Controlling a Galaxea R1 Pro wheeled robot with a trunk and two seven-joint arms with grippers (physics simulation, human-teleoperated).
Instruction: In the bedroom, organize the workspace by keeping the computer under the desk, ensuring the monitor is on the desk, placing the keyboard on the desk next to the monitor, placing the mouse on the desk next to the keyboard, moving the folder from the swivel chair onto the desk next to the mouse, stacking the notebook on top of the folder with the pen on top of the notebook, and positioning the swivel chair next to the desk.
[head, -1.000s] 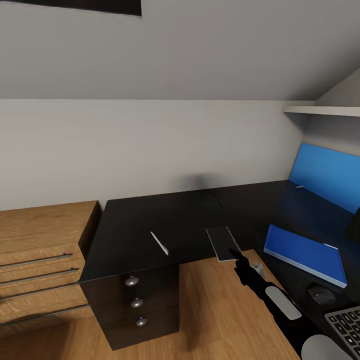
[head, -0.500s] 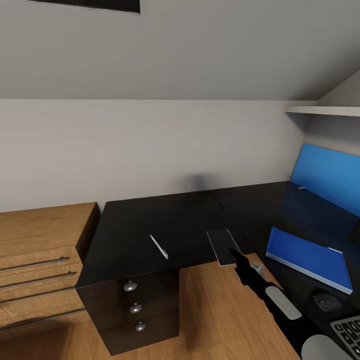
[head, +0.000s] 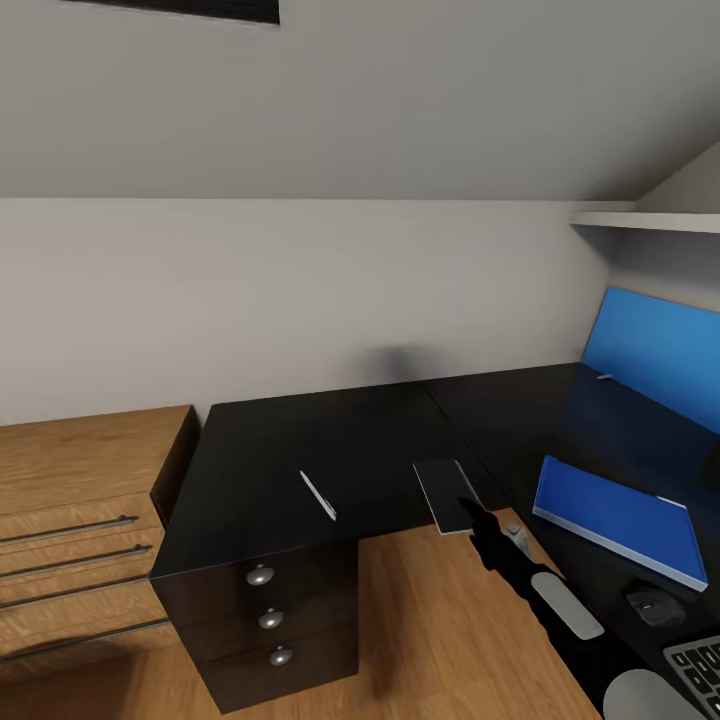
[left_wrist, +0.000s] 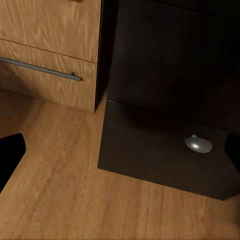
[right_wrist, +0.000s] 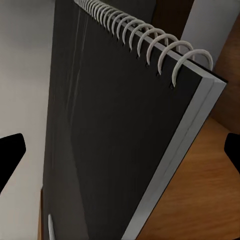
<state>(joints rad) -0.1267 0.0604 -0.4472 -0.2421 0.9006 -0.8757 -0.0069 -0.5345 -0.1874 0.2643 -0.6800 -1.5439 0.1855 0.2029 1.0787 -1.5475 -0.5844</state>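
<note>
Your right pincer, fingers spread wide, reaches the thin dark spiral-bound notebook overhanging the black tabletop edge, between the slim silvery pen and flat blue folder.

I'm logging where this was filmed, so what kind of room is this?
Probably a home office corner in an attic room: a black L-shaped desk with a keyboard and mouse, under a sloped ceiling.

My right arm looks black and slim, with a pale grey oval panel on the forearm, a small grey fitting near the wrist and a rounded light grey elbow casing
</note>
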